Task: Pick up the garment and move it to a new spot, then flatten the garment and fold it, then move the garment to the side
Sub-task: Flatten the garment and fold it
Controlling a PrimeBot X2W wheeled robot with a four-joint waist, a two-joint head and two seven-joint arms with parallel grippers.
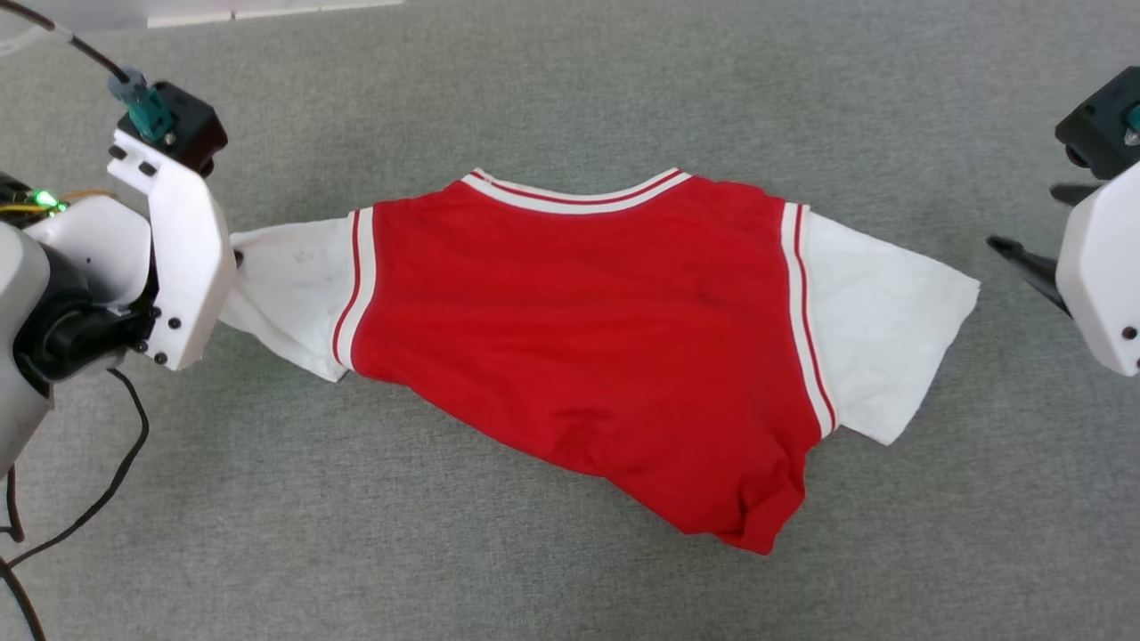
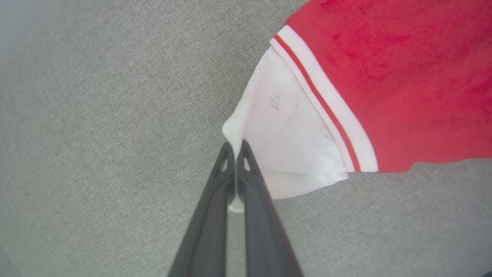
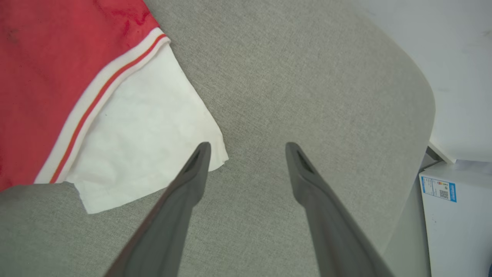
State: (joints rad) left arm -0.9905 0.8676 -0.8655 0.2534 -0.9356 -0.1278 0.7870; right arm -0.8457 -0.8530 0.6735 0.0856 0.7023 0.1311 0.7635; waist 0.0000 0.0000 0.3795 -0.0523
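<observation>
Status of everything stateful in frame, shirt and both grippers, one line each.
Red jersey T-shirt with white sleeves: spread plain face up on the grey fabric surface, lower hem bunched, unfolded.
Left gripper: shut on the edge of the T-shirt's sleeve on that side.
Right gripper: open, empty, beside the other sleeve.

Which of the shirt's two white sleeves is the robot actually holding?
The sleeve on the robot's left: the left gripper is shut on its bunched edge. The other sleeve lies flat and free, the open right gripper near its corner.
</observation>
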